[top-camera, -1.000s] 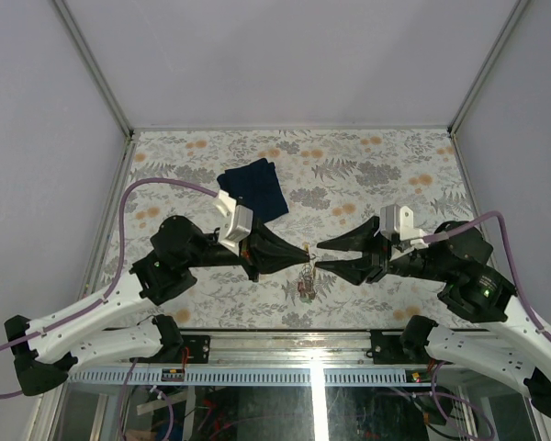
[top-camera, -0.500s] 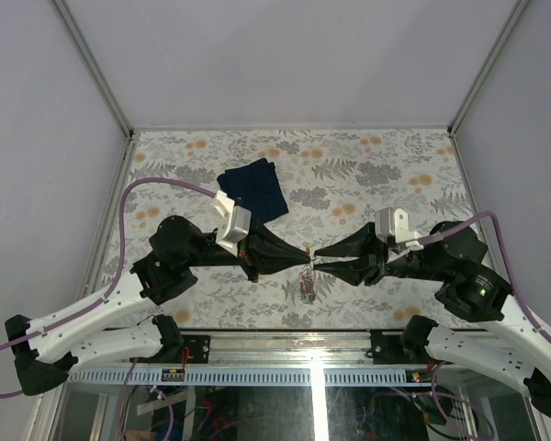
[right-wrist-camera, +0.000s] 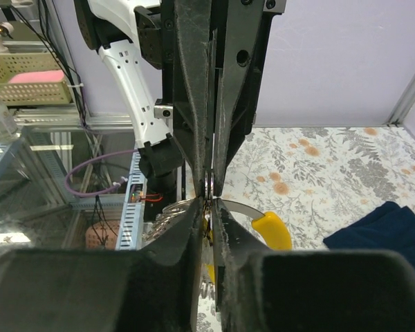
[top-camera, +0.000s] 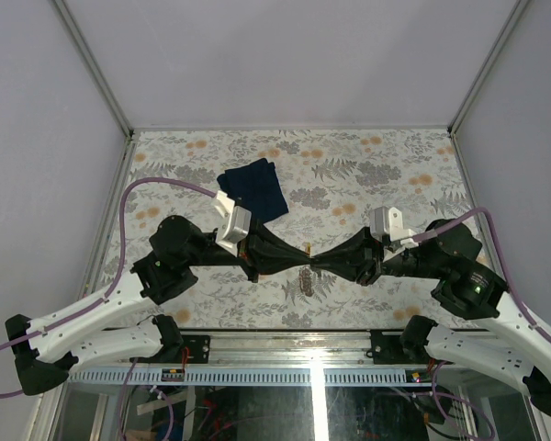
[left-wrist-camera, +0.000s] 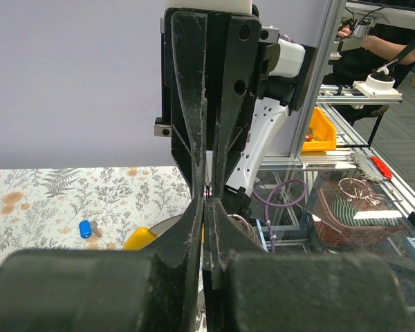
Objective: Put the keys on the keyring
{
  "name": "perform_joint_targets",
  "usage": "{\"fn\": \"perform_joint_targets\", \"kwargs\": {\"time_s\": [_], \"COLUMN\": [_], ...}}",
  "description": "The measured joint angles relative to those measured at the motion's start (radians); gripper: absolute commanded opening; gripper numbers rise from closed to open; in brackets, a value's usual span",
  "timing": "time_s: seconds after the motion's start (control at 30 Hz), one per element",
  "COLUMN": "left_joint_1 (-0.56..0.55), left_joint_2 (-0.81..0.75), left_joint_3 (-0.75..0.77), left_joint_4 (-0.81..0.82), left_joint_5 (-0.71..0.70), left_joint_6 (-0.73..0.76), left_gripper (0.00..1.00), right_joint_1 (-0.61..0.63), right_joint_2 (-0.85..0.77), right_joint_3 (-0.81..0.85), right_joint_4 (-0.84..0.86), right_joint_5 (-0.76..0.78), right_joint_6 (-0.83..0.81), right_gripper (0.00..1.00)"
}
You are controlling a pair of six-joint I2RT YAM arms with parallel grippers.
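Observation:
My left gripper (top-camera: 305,255) and right gripper (top-camera: 318,258) meet tip to tip above the near middle of the table. Both are shut on the keyring, a thin silvery wire whose loops show in the left wrist view (left-wrist-camera: 247,224) and in the right wrist view (right-wrist-camera: 167,214). A small bunch of keys (top-camera: 305,281) hangs just below the tips. A yellow-tagged key hangs beside the fingers, seen in the left wrist view (left-wrist-camera: 139,238) and the right wrist view (right-wrist-camera: 272,229). A blue-tagged key (left-wrist-camera: 88,228) lies loose on the table.
A dark navy folded cloth (top-camera: 254,188) lies on the flowered table behind the left arm and shows in the right wrist view (right-wrist-camera: 389,229). The table's metal front rail (top-camera: 285,342) runs just below the grippers.
My right gripper was open a little to the right of the bunch. It has moved left to the left gripper's tips and shut there. The left gripper has stayed still.

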Motion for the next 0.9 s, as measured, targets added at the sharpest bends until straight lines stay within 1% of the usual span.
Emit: {"fn": "perform_joint_targets", "kwargs": {"time_s": [0.07, 0.13, 0.17, 0.3, 0.37, 0.47, 0.57, 0.77, 0.9], "left_joint_1": [0.000, 0.000, 0.000, 0.000, 0.000, 0.000, 0.000, 0.000, 0.000], "left_joint_2": [0.000, 0.000, 0.000, 0.000, -0.002, -0.002, -0.004, 0.000, 0.012], "left_joint_3": [0.000, 0.000, 0.000, 0.000, 0.001, 0.013, 0.029, 0.048, 0.048], "left_joint_4": [0.000, 0.000, 0.000, 0.003, 0.002, -0.013, -0.038, -0.138, -0.207], "left_joint_5": [0.001, 0.002, 0.002, 0.001, 0.000, -0.006, -0.028, -0.093, -0.123], "left_joint_6": [0.000, 0.000, 0.000, 0.000, 0.000, 0.008, 0.028, 0.097, 0.132], "left_gripper": [0.00, 0.00, 0.02, 0.20, 0.24, 0.27, 0.28, 0.28, 0.28], "right_joint_1": [0.000, 0.000, 0.000, 0.000, 0.000, 0.000, 0.000, 0.000, 0.000], "right_joint_2": [0.001, 0.002, 0.002, 0.029, 0.056, 0.091, 0.145, 0.299, 0.388], "right_joint_3": [0.000, 0.001, 0.003, 0.061, 0.116, 0.188, 0.270, 0.453, 0.503], "right_joint_4": [0.000, -0.002, -0.006, -0.084, -0.156, -0.259, -0.406, -0.701, -0.848], "right_joint_5": [-0.004, -0.006, -0.006, -0.006, 0.000, 0.010, 0.048, 0.150, 0.204], "right_joint_6": [0.005, 0.004, 0.003, -0.009, -0.027, -0.063, -0.111, -0.181, -0.196], "right_gripper": [0.00, 0.00, 0.00, 0.00, 0.00, 0.00, 0.00, 0.00, 0.00]}}
